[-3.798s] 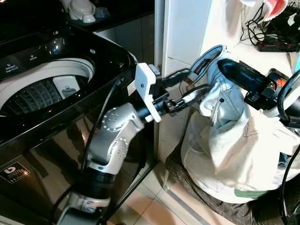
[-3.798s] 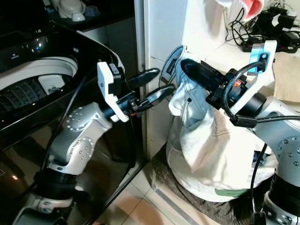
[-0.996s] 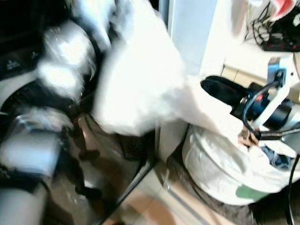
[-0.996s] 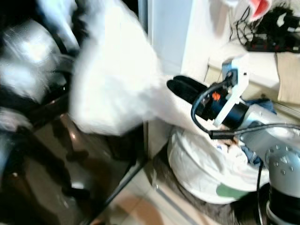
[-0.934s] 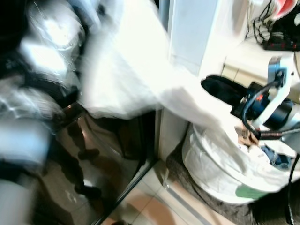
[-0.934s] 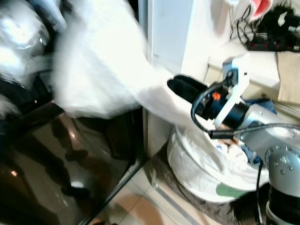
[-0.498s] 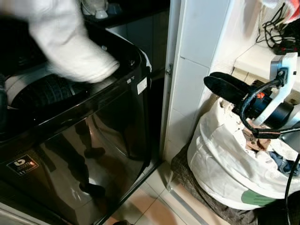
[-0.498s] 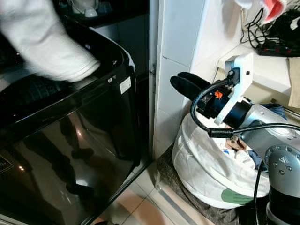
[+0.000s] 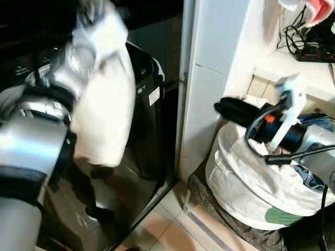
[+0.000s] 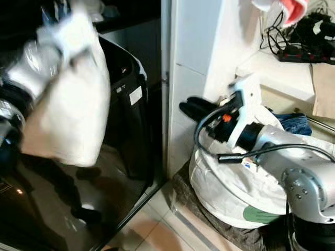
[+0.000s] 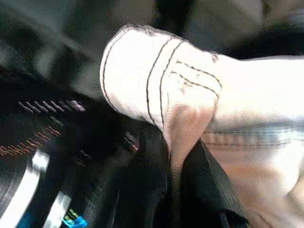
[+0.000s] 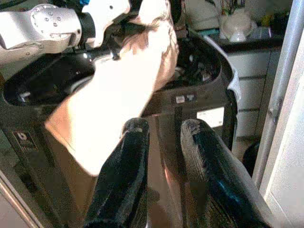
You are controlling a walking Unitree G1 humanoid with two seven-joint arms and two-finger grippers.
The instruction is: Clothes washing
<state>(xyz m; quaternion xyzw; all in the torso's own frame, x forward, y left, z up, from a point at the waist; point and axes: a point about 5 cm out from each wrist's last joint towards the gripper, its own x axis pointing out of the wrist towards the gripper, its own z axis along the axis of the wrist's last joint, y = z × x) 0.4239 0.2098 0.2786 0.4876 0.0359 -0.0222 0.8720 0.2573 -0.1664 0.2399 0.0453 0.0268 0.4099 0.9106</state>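
Note:
A white garment with dark stitching hangs from my left gripper, which is shut on its seamed edge, over the front corner of the black top-loading washing machine. The left arm is blurred in the foreground. My right gripper is open with nothing between its fingers. It hovers just above the rim of the white laundry bag, pointing toward the machine. Blue jeans lie in the bag.
A white tiled pillar stands between the machine and the bag. A shelf at the right carries a power strip with cables. The bag rests on a dark mat on the tiled floor.
The white garment, which lay over the washer's opening half a second ago, now hangs down before its front corner. The left arm has swung into the foreground. The right gripper shifted slightly left.

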